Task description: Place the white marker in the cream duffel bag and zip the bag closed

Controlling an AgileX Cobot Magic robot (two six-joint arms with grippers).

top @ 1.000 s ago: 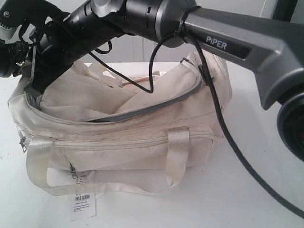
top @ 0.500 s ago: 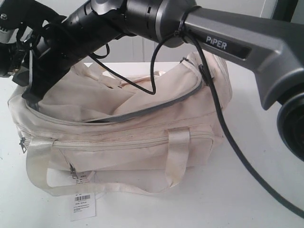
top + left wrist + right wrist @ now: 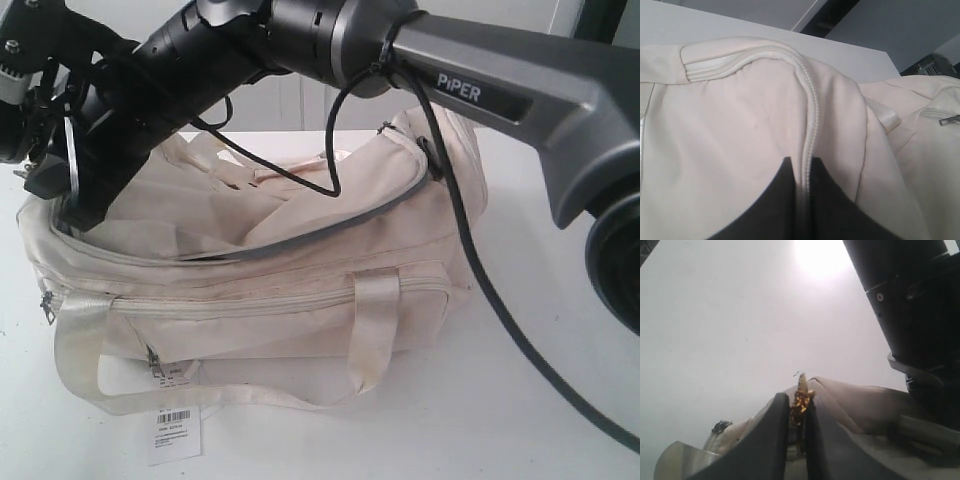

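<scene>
the cream duffel bag (image 3: 300, 300) sits in the middle of the white table (image 3: 560, 420), with its left end close to the table's left edge and its white tag (image 3: 175, 432) hanging toward the front edge. the white marker cannot be seen in any view, so i cannot tell if it is inside the bag. the right gripper (image 3: 797, 405) has reached across to the left end of the bag and is clenched on the small gold zip pull (image 3: 802, 392). the left gripper (image 3: 799, 165) is pinched on a ridge of the bag's cloth where a zip line runs, so it seems to be holding the bag steady. the top zip (image 3: 330, 215) is open along most of its length, and the loose cloth under it is bunched up. so the step in hand looks like pulling the zip shut. a few things could go wrong. the pull is tiny and is held only at the tips, so a hard tug could make it slip out. the bunched cloth lies right by the zip and could get caught in the teeth and jam it. if the left gripper lets the cloth slip, the soft bag could slide along the table with the pull and the zip would not close. the black cable (image 3: 330, 170) hangs low over the bag and could snag on it.
</scene>
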